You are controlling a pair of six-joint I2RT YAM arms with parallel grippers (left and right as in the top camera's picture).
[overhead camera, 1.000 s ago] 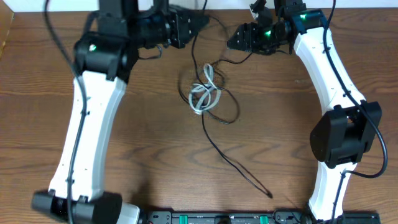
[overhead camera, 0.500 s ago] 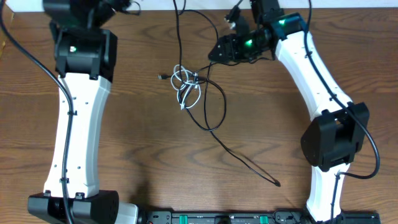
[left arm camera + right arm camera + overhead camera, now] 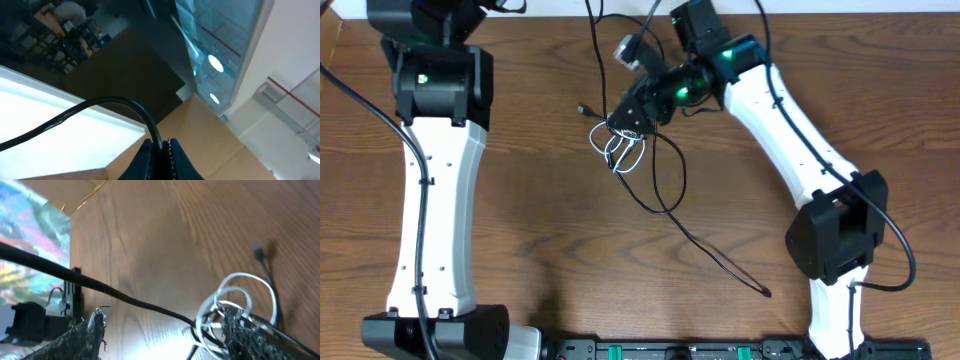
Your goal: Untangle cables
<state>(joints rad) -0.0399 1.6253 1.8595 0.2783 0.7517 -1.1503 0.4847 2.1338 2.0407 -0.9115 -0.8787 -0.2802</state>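
Observation:
A tangle of white cable loops [image 3: 620, 150] and black cable lies on the wooden table. One black cable [image 3: 710, 258] trails to a plug at the front right. Another black strand [image 3: 594, 35] rises off the top edge. My right gripper [image 3: 625, 118] is open, right above the tangle. In the right wrist view its fingers [image 3: 162, 317] straddle a taut black cable [image 3: 125, 297], with the white loops [image 3: 240, 287] against the right finger. My left gripper [image 3: 161, 146] is shut on a black cable [image 3: 110, 102], lifted high and out of the overhead view.
The left arm [image 3: 435, 80] stands along the table's left side and the right arm [image 3: 790, 120] crosses from the right. A small plug end [image 3: 582, 110] lies left of the tangle. A black rail [image 3: 670, 350] runs along the front edge.
The right gripper moved left and over the tangle. The left arm pulled up and left, out of frame, drawing a black strand taut. The tangle shifted left.

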